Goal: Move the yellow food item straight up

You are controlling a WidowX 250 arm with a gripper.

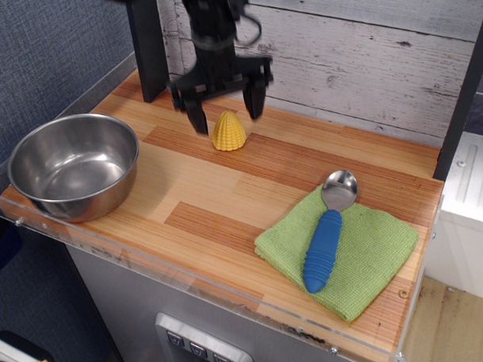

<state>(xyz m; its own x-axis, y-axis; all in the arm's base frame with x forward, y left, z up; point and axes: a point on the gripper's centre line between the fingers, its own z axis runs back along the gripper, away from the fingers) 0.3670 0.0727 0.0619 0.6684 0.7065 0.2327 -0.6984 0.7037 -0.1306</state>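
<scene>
Looked light, rigid, bumpy: small yellow plastic corn-cob tip [229, 131]; best pinched across its flanks. Black gripper [225, 112] spread apart above.

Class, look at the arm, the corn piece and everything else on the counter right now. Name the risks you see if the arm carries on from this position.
1. The gripper hangs open above the corn piece, which sits free on the counter; a careless descent could knock it over.
2. The corn is small, domed and bumpy, so a pinch may slip.
3. The wall is close behind; pushing farther back risks contact.
</scene>
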